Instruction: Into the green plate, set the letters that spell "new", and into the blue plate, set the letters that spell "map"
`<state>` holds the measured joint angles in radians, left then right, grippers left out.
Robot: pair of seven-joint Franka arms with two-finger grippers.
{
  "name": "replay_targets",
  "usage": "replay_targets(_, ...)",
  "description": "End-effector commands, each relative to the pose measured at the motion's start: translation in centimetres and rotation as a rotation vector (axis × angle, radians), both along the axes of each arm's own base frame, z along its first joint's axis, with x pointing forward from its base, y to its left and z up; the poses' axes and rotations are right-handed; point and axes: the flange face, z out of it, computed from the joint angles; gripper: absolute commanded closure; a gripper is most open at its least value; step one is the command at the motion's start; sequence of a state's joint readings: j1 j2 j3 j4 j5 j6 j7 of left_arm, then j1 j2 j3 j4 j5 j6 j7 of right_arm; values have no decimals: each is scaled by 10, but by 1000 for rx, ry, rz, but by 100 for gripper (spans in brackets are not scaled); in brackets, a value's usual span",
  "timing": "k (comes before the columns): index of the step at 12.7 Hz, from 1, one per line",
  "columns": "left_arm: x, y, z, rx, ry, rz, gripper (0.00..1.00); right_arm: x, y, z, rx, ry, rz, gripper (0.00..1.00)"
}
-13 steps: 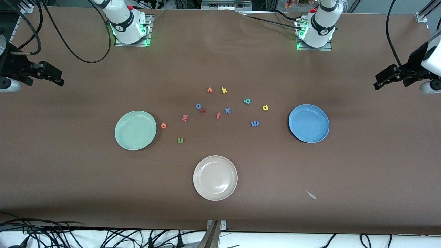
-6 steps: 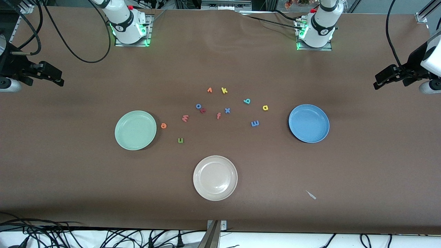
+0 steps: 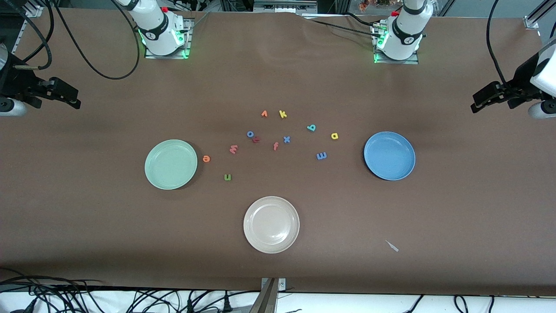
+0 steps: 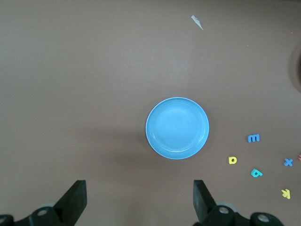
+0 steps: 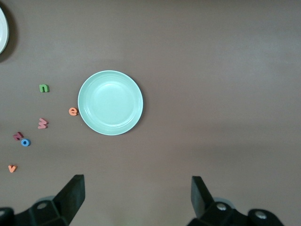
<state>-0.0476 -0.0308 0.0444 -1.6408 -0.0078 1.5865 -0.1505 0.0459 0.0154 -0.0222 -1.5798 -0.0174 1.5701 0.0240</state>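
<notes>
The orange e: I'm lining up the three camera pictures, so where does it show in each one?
Front view: the orange e lies on the table just beside the green plate, on the side toward the other letters.
Right wrist view: the same e sits at the plate's rim.
Left wrist view: not in it.
Shared landmark: the green plate.

green plate toward right arm's end, empty | blue plate toward left arm's end, empty | beige plate nearest front edge | n, e, w, m, a, p loose mid-table between plates | left gripper, right gripper parked over table ends
</notes>
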Motion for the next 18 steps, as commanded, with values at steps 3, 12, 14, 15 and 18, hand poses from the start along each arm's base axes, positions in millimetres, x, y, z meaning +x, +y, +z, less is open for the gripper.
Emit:
replay_targets(3,-2,3,2,18,19,-18,0,1,1,5,6,-9,14,0)
replay_targets(12,-2,2,3,18,18,-18,0,1,0,5,7,-9,11,0)
replay_targets(14,-2,0,2,12,24,-25,0,1,0,5,7,-9,11,0)
replay_targets(15,-3,-7,-2,3,39,-31,0,1,0,5,7,-9,11,0)
replay_targets(18,8,-54,-37,4,136,-127,0,1,0,5,7,-9,11,0)
